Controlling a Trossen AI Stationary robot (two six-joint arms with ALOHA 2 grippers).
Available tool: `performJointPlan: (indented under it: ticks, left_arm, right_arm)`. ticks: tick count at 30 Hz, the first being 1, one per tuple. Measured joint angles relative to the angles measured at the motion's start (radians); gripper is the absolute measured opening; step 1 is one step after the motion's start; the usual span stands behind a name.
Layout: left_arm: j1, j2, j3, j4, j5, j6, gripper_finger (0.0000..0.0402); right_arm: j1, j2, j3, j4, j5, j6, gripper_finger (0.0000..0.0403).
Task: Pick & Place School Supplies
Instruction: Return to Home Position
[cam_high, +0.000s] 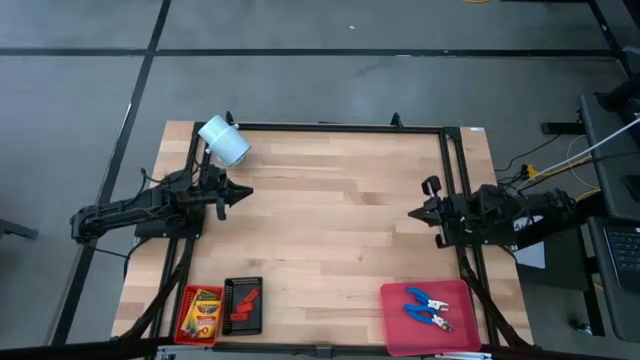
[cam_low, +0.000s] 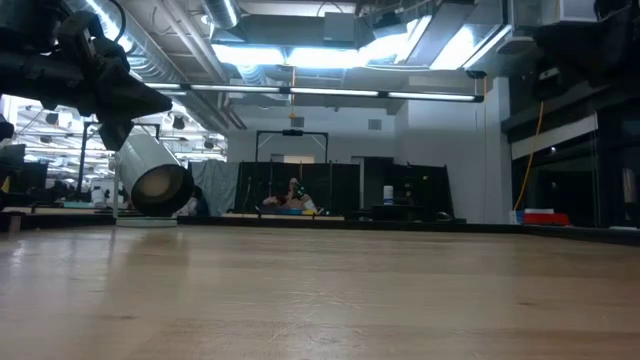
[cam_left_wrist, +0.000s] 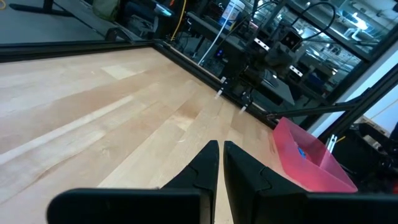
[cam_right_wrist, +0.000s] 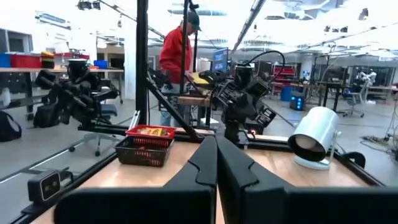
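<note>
I am holding my left fingers and right fingers pinched together on nothing, at the left and right edges of the pale wooden surface. Two blue-handled pliers are lying in the flat red tray at its near right corner. Homing seems nearly done, needing only stillness.

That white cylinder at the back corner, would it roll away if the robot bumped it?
Probably not roll: the white cylinder seems propped at a tilt on a flat round foot. Top-heavy like that, it may tip instead. Its smooth shell looks slippery to grip.
</note>
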Motion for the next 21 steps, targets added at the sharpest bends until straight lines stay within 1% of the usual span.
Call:
performJointPlan:
  ticks: [3, 7, 11, 16, 21]
  left_arm:
    - [0.0, 0.0, 0.0, 0.0, 0.0, 0.0, 0.002]
    - [0.0, 0.0, 0.0, 0.0, 0.0, 0.0, 0.002]
    - [0.0, 0.0, 0.0, 0.0, 0.0, 0.0, 0.002]
    - [0.0, 0.0, 0.0, 0.0, 0.0, 0.0, 0.002]
    - [0.0, 0.0, 0.0, 0.0, 0.0, 0.0, 0.002]
  right_arm:
    - [-0.052, 0.0, 0.0, -0.004, -0.059, -0.014, 0.0]
    - [-0.113, 0.0, 0.0, -0.071, -0.081, -0.007, 0.0]
    - [-0.155, 0.0, 0.0, -0.082, -0.168, 0.02, 0.0]
    - [-0.211, 0.0, 0.0, -0.13, -0.164, 0.03, 0.0]
    - [-0.246, 0.0, 0.0, -0.109, -0.163, 0.054, 0.0001]
